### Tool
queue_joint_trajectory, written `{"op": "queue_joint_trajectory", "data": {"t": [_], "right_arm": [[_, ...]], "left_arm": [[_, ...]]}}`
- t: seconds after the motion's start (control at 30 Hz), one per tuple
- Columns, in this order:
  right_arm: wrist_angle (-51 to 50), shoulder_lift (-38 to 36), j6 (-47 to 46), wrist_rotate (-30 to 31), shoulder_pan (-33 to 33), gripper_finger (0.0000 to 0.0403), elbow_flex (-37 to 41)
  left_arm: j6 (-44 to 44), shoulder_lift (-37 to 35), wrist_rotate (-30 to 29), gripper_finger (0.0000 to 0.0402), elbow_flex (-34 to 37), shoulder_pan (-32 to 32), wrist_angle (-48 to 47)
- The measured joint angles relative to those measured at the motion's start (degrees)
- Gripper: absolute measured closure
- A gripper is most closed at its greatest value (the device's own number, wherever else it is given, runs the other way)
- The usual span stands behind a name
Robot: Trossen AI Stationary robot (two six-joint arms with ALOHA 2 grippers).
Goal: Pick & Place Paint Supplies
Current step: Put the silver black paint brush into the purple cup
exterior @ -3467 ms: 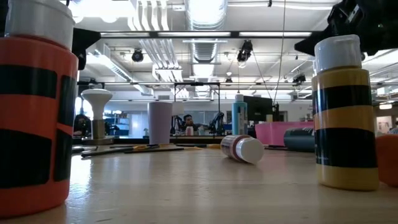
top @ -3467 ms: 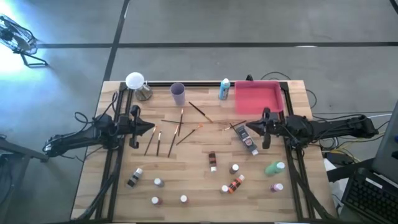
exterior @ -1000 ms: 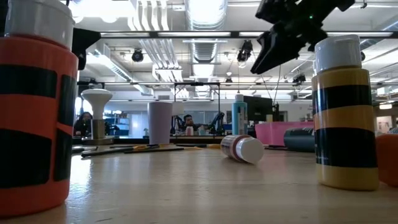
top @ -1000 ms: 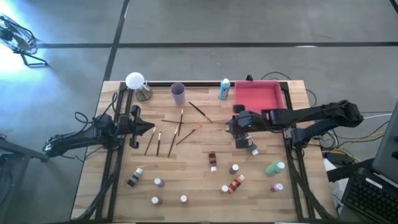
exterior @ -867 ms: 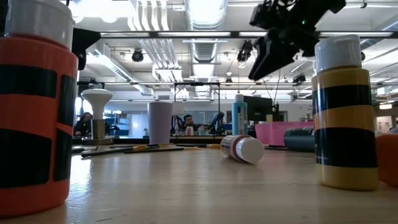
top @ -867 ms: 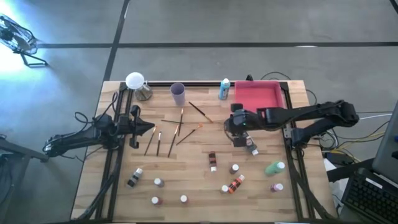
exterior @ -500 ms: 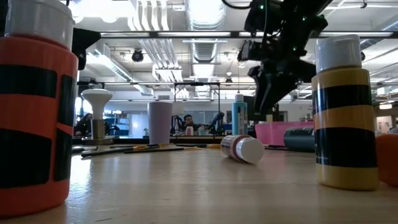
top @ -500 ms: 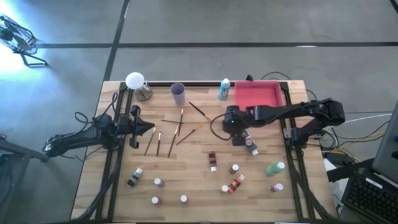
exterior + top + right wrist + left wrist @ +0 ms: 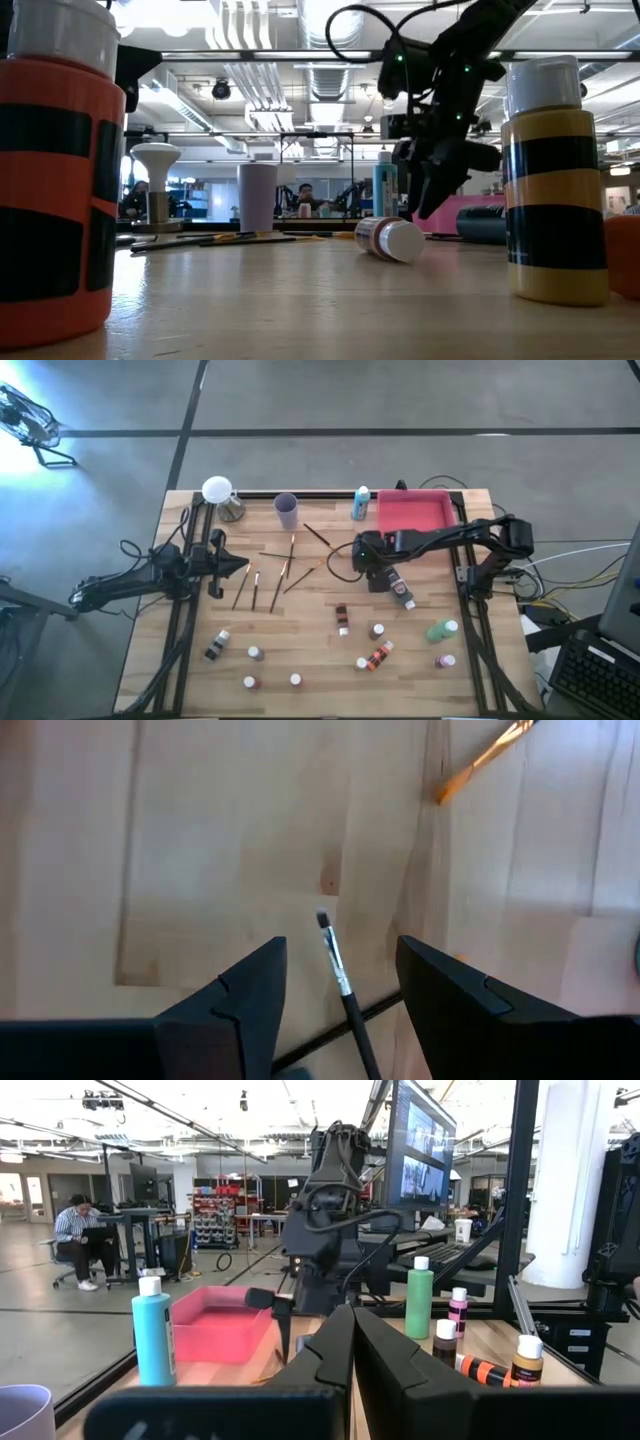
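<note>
A thin dark brush [image 9: 343, 982] lies flat on the bench, near the middle and a bit toward the pink tray [image 9: 415, 517]. The right tool [image 9: 335, 982] hangs right over it, pointing down. Its two fingers [image 9: 232, 1003] are spread, one on each side of the brush, and they do not touch it. I think they sit this way so they can close and pinch the thin handle. An orange brush tip [image 9: 480, 760] lies close by on the wood.

The right tool [image 9: 364, 558] reaches in from the bench's right side. A dark tube [image 9: 397, 586] lies just beside it. More brushes [image 9: 287, 565] lie spread out between the two arms. Little white-capped bottles [image 9: 377, 631] stand or lie on the front part of the bench, so they are easy to get at one by one. A tall blue bottle [image 9: 360, 504] stands at the back, next to the tray. A lilac cup [image 9: 285, 511] stands at the back too.

The left tool [image 9: 236, 567] waits at the left side of the bench. Its fingers [image 9: 335, 1342] are pressed together and hold nothing.

The bench [image 9: 320, 650] is light wood boards with a dark frame. The floor around it is grey. Far off in the big room a person [image 9: 84, 1240] sits at a desk. There are screens [image 9: 428, 1155] and long lights on the ceiling.
</note>
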State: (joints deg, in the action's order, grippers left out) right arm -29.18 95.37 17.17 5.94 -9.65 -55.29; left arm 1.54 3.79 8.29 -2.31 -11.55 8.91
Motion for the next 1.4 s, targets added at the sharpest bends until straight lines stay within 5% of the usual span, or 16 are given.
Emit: {"op": "queue_joint_trajectory", "data": {"t": [0.93, 1.4], "right_arm": [[3.2, 6.8, -0.4, -2.2, -1.0, 0.0302, 0.0], [3.9, 6.5, -0.2, -2.2, -1.2, 0.0389, 0.2]], "left_arm": [[0.0, 0.0, 0.0, 0.0388, 0.0, 0.0, 0.0], [0.0, 0.0, 0.0, 0.0388, 0.0, 0.0, 0.0]]}}
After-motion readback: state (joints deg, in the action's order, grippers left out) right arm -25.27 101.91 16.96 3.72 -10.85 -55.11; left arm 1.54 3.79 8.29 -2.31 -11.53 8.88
